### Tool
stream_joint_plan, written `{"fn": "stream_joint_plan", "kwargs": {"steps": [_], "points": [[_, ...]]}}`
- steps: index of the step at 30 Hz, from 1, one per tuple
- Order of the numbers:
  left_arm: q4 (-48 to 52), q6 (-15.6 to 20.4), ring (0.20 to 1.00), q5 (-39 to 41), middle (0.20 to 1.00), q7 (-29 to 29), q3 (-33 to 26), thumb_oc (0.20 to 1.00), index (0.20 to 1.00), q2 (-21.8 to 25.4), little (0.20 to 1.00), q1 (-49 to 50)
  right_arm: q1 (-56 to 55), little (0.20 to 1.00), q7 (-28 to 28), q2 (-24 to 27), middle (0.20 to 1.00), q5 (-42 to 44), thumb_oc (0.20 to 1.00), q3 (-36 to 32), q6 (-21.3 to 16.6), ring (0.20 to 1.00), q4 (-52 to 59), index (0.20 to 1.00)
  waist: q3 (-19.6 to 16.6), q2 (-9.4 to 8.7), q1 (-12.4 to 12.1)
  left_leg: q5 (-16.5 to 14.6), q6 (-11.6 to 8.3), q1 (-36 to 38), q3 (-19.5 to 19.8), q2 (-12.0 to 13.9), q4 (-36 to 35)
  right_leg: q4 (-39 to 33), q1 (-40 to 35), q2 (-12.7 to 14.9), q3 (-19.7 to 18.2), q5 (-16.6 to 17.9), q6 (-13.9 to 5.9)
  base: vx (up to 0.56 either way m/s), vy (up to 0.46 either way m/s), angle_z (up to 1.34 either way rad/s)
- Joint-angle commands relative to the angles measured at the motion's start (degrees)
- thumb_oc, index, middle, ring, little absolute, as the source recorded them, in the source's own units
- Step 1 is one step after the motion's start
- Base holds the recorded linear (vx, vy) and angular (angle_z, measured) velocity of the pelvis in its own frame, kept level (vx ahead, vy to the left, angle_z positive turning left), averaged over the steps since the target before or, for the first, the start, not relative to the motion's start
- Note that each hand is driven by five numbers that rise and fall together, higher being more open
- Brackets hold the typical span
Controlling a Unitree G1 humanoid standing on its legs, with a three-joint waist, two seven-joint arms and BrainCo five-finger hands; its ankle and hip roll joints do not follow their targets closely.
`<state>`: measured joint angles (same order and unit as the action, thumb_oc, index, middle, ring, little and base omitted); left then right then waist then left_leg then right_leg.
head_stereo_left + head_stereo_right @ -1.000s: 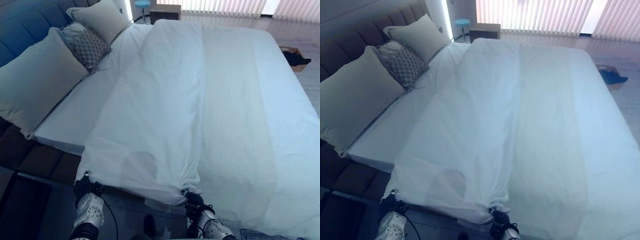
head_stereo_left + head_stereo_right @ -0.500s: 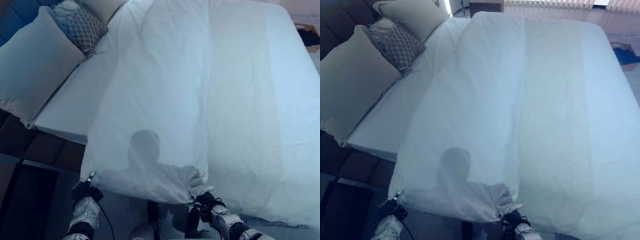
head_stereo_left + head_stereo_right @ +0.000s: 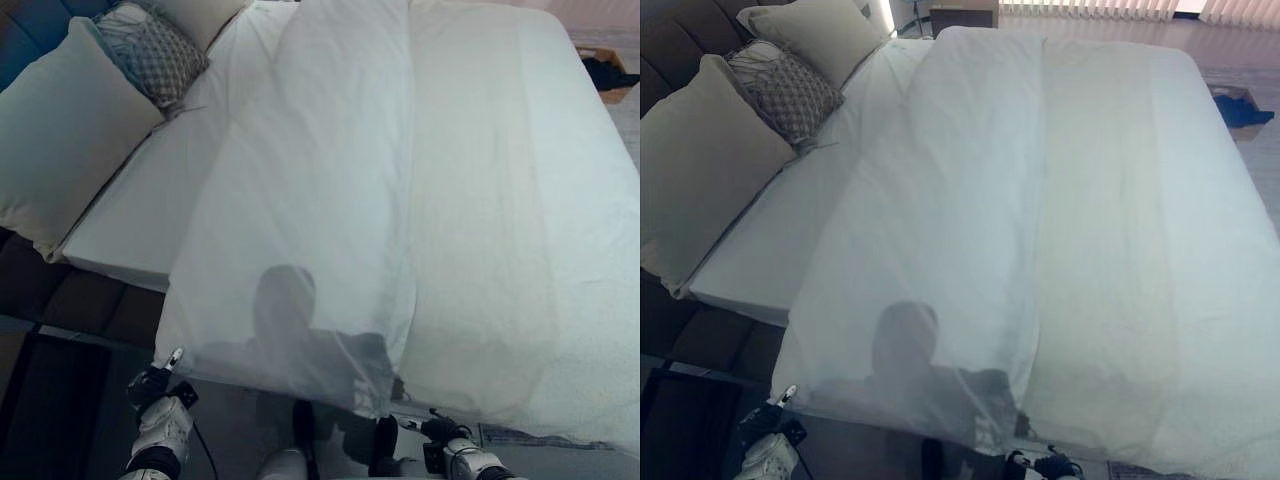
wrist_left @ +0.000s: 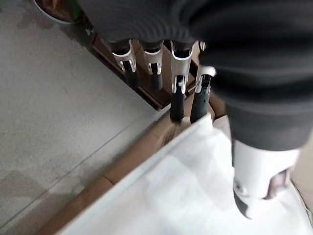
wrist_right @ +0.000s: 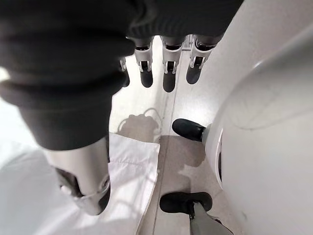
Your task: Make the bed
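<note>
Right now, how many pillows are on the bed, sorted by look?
Plain pale pillows: 2, the large plain pillow and the far plain pillow
Patterned grey pillow: 1, between them
Total: 3, all at the head end, beside the white cover

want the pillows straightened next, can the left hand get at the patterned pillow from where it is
Probably not: the left hand is low at the bed's near edge, while the patterned pillow lies far up by the headboard, beyond a big pillow.

Head stereo pair high over the bed [image 3: 480, 200]; wrist cameras close, floorward.
</note>
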<state>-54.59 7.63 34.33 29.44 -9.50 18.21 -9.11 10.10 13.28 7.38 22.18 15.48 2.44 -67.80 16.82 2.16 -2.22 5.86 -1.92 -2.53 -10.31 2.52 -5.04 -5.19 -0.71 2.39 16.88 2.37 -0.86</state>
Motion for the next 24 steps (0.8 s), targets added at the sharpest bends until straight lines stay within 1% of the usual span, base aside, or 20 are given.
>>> {"fn": "stream_joint_plan", "kwargs": {"steps": [1, 5, 7, 8, 9, 10, 11, 12, 13, 14, 16, 17, 18, 19, 20, 22, 23, 24], "points": [[-0.46, 0.81, 1.0, -4.01, 1.0, 2.25, -0.83, 1.0, 1.0, 1.5, 1.0, -1.45, 1.21, 1.0, 1.88, -2.36, 1.0, 2.8, 1.0, -0.23, -1.22, 1.0, -1.14, 1.0, -1.65, 0.47, 0.86, -5.39, -0.83, 1.17, -1.23, -3.63, 0.04, 0.83, 1.57, 1.52, -0.5, 0.01, -5.96, 0.0, 0.0, 0.0], [0.07, 1.04, 1.0, -3.56, 1.0, 2.91, -1.4, 1.0, 1.0, 1.11, 1.0, -0.75, 0.36, 1.0, 3.25, -2.57, 1.0, 5.53, 1.0, -1.78, -2.34, 1.0, 0.03, 1.0, -1.83, 0.65, 1.2, -5.54, -0.95, 1.67, -1.4, -3.58, 0.04, 0.55, 1.01, 1.33, -0.57, -0.19, -5.98, 0.01, -0.004, -0.01], [1.74, 1.2, 1.0, -4.31, 1.0, 4.83, -1.89, 1.0, 1.0, 0.98, 1.0, -0.16, -0.31, 1.0, 5.59, -2.61, 1.0, 7.08, 1.0, -2.58, -3.73, 1.0, 2.64, 1.0, -1.87, 0.8, 1.4, -5.64, -1.1, 1.95, -1.46, -3.5, 0.04, 0.53, 0.72, 1.22, -0.62, -0.41, -5.88, 0.02, -0.018, -0.04], [4.23, 1.67, 1.0, -5.3, 1.0, 6.29, -2.04, 1.0, 1.0, 1.05, 1.0, 0.18, -0.46, 1.0, 6.8, -2.26, 1.0, 6.34, 1.0, -2.21, -4.45, 1.0, 6.18, 1.0, -1.73, 0.85, 1.46, -5.65, -1.15, 1.96, -1.46, -3.46, 0.04, 0.56, 0.74, 1.22, -0.62, -0.48, -5.89, 0.0, 0.0, 0.0], [9.02, 2.11, 1.0, -7.71, 1.0, 8.38, -2.21, 1.0, 1.0, 1.29, 1.0, 0.96, -1.09, 1.0, 8.51, -1.25, 1.0, 4.19, 1.0, -1.11, -5.31, 1.0, 13.84, 1.0, -1.51, 0.88, 1.55, -5.56, -1.24, 1.87, -1.49, -3.38, 0.04, 0.67, 0.86, 1.24, -0.54, -0.55, -5.88, 0.0, 0.0, 0.0], [15.82, 2.9, 1.0, -10.68, 1.0, 9.84, -2.37, 1.0, 1.0, 1.45, 1.0, 2.29, -2.19, 1.0, 8.9, 0.57, 1.0, 2.93, 1.0, -0.23, -6.81, 1.0, 22.83, 1.0, -1.38, 0.93, 1.72, -5.27, -1.25, 1.51, -1.39, -3.32, 0.04, 1.25, 1.43, 1.3, -0.57, -0.63, -5.78, -0.05, -0.027, 0.0], [25.99, 4.16, 1.0, -14.03, 1.0, 10.62, -1.38, 1.0, 1.0, 1.18, 1.0, 4.54, -2.65, 1.0, 7.67, 3.55, 1.0, -0.38, 1.0, 1.34, -7.36, 1.0, 30.82, 1.0, -0.91, 1.08, 1.75, -5.06, -1.16, 1.2, -1.29, -3.24, 0.04, 2.26, 2.2, 1.47, -0.59, -0.85, -5.63, -0.06, -0.033, 0.0], [27.58, 5.25, 1.0, -12.63, 1.0, 8.1, -0.97, 1.0, 1.0, 0.71, 1.0, 5.12, -2.4, 1.0, 6.44, 5.63, 1.0, -2.6, 1.0, 2.16, -8.17, 1.0, 34.7, 1.0, -0.45, 1.22, 1.76, -4.97, -1.06, 1.25, -1.22, -3.08, 0.04, 3.56, 2.66, 1.53, -0.7, -1.49, -5.42, -0.05, -0.039, 0.05], [28.68, 7.36, 1.0, -8.98, 1.0, 4.2, -0.39, 1.0, 1.0, 1.1, 1.0, 5.4, -1.41, 1.0, 4.46, 7.52, 1.0, -2.88, 1.0, 2.46, -8.81, 1.0, 38.75, 1.0, -0.3, 1.42, 1.78, -4.73, -0.89, 1.03, -1.06, -2.94, 0.04, 5.15, 3.55, 1.6, -0.96, -2.11, -5.06, -0.02, -0.042, 0.09], [31.33, 8.2, 1.0, -6.36, 1.0, 1.61, 0.12, 1.0, 1.0, 1.07, 1.0, 5.58, -0.76, 1.0, 3.74, 8.07, 1.0, -1.86, 1.0, 2.38, -9.34, 1.0, 40.21, 1.0, -0.13, 1.63, 1.73, -4.68, -0.76, 1.13, -0.94, -2.83, 0.04, 6.38, 4.08, 1.75, -1.1, -2.66, -4.79, 0.0, -0.045, 0.1], [34.24, 8.59, 1.0, 0.13, 1.0, -4.35, 0.84, 1.0, 1.0, 1.7, 1.0, 4.74, 1.27, 1.0, 1.62, 8.97, 1.0, -1.43, 1.0, 2.36, -9.36, 1.0, 45.21, 1.0, -0.06, 2.16, 1.64, -4.52, -0.73, 1.34, -0.59, -2.72, 0.04, 8.13, 4.83, 1.84, -1.14, -3.64, -4.28, 0.02, -0.054, 0.12], [37.17, 8.84, 1.0, 4.53, 1.0, -8.5, 1.79, 1.0, 1.0, 1.95, 1.0, 4.09, 2.75, 1.0, -0.02, 9.42, 1.0, -0.53, 1.0, 2.5, -9.92, 1.0, 48.32, 1.0, 0.1, 2.48, 1.62, -4.4, -0.79, 1.63, -0.38, -2.66, 0.04, 9.15, 5.16, 1.83, -1.2, -4.39, -4.03, 0.03, -0.065, 0.15], [39.8, 8.99, 1.0, 6.67, 1.0, -11.59, 2.55, 1.0, 1.0, 2.46, 1.0, 3.35, 4.15, 1.0, -0.86, 9.76, 1.0, 0.32, 1.0, 2.63, -10.44, 1.0, 49.98, 1.0, 0.26, 2.71, 1.6, -4.13, -0.81, 1.68, -0.18, -2.74, 0.04, 9.78, 5.61, 1.86, -1.34, -4.85, -3.81, 0.01, -0.045, 0.09], [39.79, 8.99, 1.0, 6.69, 1.0, -11.61, 2.53, 1.0, 1.0, 2.47, 1.0, 3.31, 4.18, 1.0, -0.87, 9.76, 1.0, 0.33, 1.0, 2.62, -10.43, 1.0, 49.97, 1.0, 0.17, 2.72, 1.59, -4.03, -0.8, 1.49, -0.2, -2.73, 0.04, 9.68, 5.76, 1.84, -1.34, -4.69, -3.78, -0.03, -0.082, 0.05], [41.2, 7.84, 1.0, 12.92, 1.0, -18.23, 5.41, 1.0, 1.0, 2.22, 1.0, 0.54, 7.24, 1.0, -3.02, 10.4, 1.0, 1.56, 1.0, 3.06, -11.02, 1.0, 53.09, 1.0, 1.1, 2.46, 1.85, -5.64, -1.04, -1.61, -0.24, -2.98, 6.5, 11.32, 6.74, 2.46, -1.37, -5.89, -3.16, -0.07, -0.097, 0.02], [42.6, 7.92, 1.0, 15.89, 1.0, -21.31, 8.52, 1.0, 1.0, 2.57, 1.0, -4.05, 11.81, 1.0, -4.92, 9.73, 1.0, 6.03, 1.0, 3.93, -12.29, 1.0, 53.79, 1.0, 3.02, 1.87, 1.7, -7.46, -1.89, -6.66, 0.83, -2.84, 14.95, 13.39, 8.19, 3.28, -1.37, -6.84, -2.23, -0.09, -0.102, 0.19], [42.6, 7.92, 1.0, 15.89, 1.0, -21.31, 8.52, 1.0, 1.0, 2.57, 1.0, -4.05, 11.81, 1.0, -4.92, 9.73, 1.0, 6.03, 1.0, 3.93, -12.29, 1.0, 53.79, 1.0, 3.01, 1.88, 1.7, -7.47, -1.89, -6.68, 0.83, -2.84, 14.96, 13.4, 8.2, 3.28, -1.37, -6.84, -2.23, -0.06, -0.059, 0.38], [43.84, 8.49, 1.0, 17.81, 1.0, -22.29, 11.41, 1.0, 1.0, 3.92, 1.0, -8.58, 16.82, 1.0, -5.92, 10.1, 1.0, 9.29, 1.0, 5.86, -12.91, 1.0, 53.93, 1.0, 4.33, 1.63, 0.71, -7.06, -2.23, -10.17, 4.85, -3.44, 19.33, 15.06, 9.63, 3.27, -2.42, -7.66, -1.62, -0.01, -0.021, 0.32]]}}
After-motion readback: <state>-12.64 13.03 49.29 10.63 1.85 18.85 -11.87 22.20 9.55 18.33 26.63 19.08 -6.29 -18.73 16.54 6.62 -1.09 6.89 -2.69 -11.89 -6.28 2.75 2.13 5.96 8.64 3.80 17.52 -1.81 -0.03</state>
